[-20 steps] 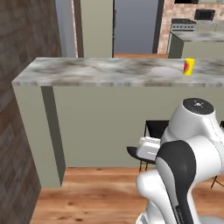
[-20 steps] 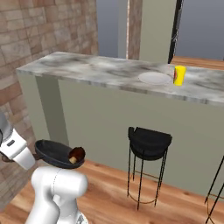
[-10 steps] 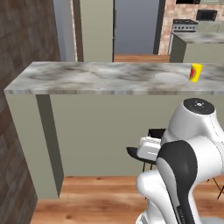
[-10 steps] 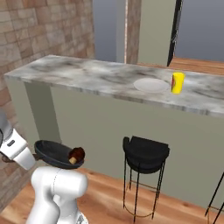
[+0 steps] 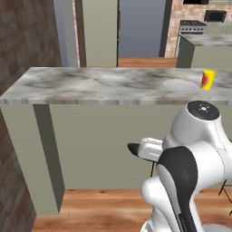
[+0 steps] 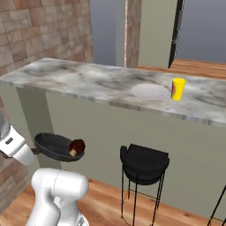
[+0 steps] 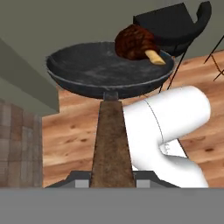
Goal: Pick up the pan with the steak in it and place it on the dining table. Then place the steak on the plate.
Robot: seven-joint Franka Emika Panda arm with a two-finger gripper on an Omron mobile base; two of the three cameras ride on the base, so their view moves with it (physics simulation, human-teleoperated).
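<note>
My gripper is shut on the brown wooden handle of the black pan, which I hold level in front of me, well below the table top. The reddish-brown steak lies against the pan's far rim. From the right base view, the pan, steak and gripper hang beside the dining table's olive base. The dining table carries the pale plate towards its right end. The pan's dark edge peeks out past my hand.
A yellow cup stands just right of the plate. A black stool sits under the table's overhang. A brick wall rises on the left. Wooden floor lies below.
The whole picture has shifted as the base drove closer to the table. The pan with the steak stays held the same way in my gripper.
</note>
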